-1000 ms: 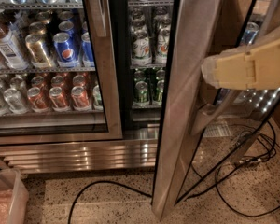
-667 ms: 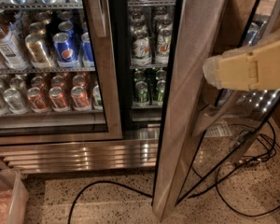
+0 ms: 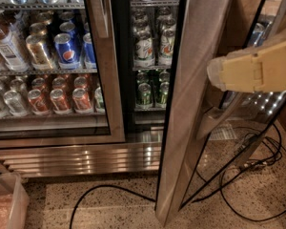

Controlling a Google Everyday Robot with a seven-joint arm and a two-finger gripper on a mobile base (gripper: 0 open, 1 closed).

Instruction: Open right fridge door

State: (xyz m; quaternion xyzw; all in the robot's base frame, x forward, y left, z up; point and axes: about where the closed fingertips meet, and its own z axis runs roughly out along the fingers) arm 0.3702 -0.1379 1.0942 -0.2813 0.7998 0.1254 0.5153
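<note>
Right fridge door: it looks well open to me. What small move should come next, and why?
Probably ease the gripper back to the right, away from the door. The right fridge door stands swung far out, steel edge towards the camera, and the green cans on the shelves behind show uncovered. The gripper sits beside that steel frame's right side; whether they touch is unclear.

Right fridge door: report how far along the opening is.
Done: the right fridge door stands swung well out from the fridge, leaving the cans on the right-hand shelves exposed. In hand: the gripper sits just right of the door's steel frame, about mid-height; actual contact cannot be confirmed. Left: probably little, perhaps a wider swing, then pulling the gripper clear.
</note>
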